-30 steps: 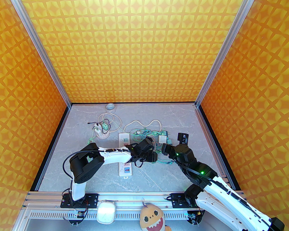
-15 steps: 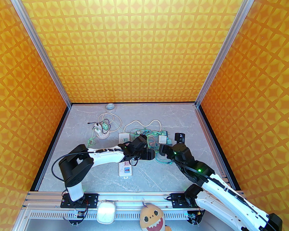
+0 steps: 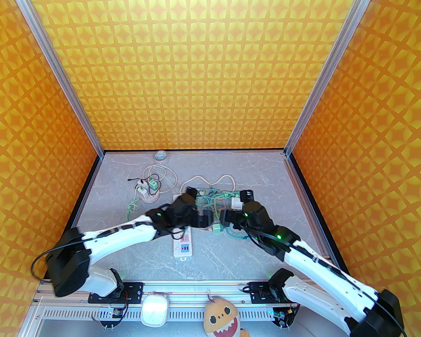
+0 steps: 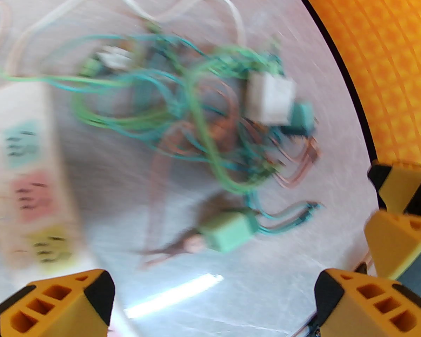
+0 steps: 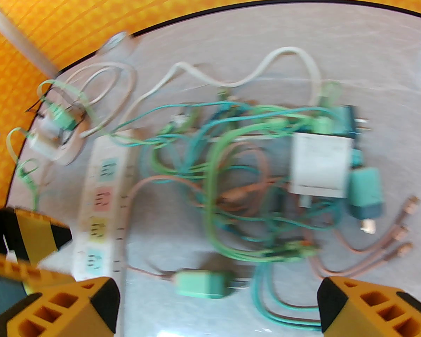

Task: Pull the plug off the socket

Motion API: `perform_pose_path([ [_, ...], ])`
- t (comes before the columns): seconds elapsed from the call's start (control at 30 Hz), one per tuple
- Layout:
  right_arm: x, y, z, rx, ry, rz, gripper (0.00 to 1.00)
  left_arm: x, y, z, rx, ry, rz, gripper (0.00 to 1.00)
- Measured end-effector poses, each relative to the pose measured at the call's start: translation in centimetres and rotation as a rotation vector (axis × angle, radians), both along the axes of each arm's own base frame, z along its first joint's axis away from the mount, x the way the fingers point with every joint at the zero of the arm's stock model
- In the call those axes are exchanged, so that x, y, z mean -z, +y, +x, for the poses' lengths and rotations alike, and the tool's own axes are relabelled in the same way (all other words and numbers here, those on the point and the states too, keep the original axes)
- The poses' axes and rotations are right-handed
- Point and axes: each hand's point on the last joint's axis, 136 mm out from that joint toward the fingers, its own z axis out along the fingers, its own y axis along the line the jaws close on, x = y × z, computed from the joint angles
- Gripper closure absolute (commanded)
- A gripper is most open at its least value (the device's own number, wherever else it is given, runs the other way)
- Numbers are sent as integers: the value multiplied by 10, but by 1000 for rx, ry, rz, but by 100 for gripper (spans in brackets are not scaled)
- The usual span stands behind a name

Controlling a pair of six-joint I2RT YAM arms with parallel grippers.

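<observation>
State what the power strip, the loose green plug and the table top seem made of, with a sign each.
Power strip: probably white plastic, smooth moulded body. Green plug: probably matte plastic, rounded block. Table top: marble-look grey veining, glossy glare; stone or laminate.

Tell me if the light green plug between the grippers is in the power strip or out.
Out. The light green plug lies flat on the table beside the power strip, apart from it.

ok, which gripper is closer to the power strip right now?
Left. The left gripper hangs just right of the power strip; the right gripper is farther right, across the loose green plug.
</observation>
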Motion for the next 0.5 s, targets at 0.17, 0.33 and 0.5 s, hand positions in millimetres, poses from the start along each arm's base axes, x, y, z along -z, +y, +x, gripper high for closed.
perform_pose_path([
  [0.17,-4,33,11,-84,17,31,2,-9,61,17,-123,-39,63,1],
  [0.33,-3,72,26,-171,20,45,2,-21,137,40,-290,-84,131,1],
  [0.5,6,102,37,-237,25,43,2,-24,196,56,-423,-103,193,1],
])
